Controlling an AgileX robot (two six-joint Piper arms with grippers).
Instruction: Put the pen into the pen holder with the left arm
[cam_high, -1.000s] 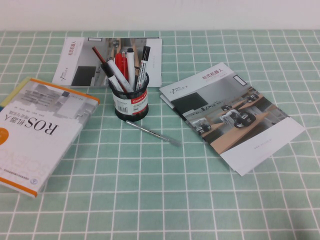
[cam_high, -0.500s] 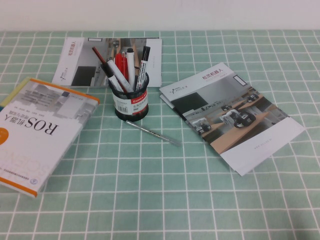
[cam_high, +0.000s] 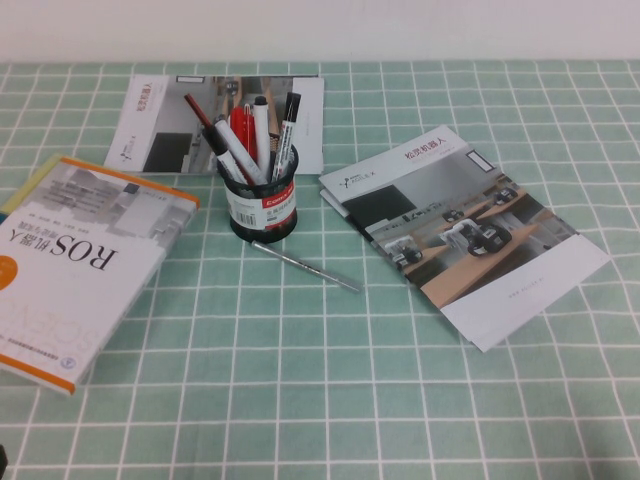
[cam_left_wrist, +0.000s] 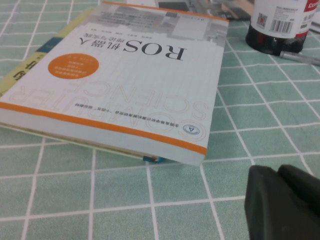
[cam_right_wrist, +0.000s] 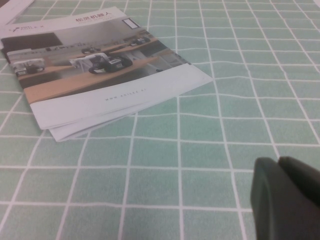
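The black mesh pen holder (cam_high: 262, 205) with its white and red label stands at the table's middle left. Its base also shows in the left wrist view (cam_left_wrist: 276, 31). Several pens stand in it, among them the white marker (cam_high: 287, 128) with black print and a black cap, leaning against the right rim. My left gripper (cam_left_wrist: 278, 171) is shut and empty, low over the cloth near the ROS book's front corner and far from the holder. My right gripper (cam_right_wrist: 279, 162) is shut and empty, low over the cloth near the right brochure. Only a small bit of my left gripper shows in the high view.
A thin silver-grey stick pen (cam_high: 306, 266) lies on the cloth just in front of the holder. The ROS book (cam_high: 75, 260) lies at the left, one brochure (cam_high: 165, 125) behind the holder, and another brochure (cam_high: 470, 235) at the right.
A small dark bit has appeared at the bottom left corner of the high view. The pens, holder, book and brochures have not moved.
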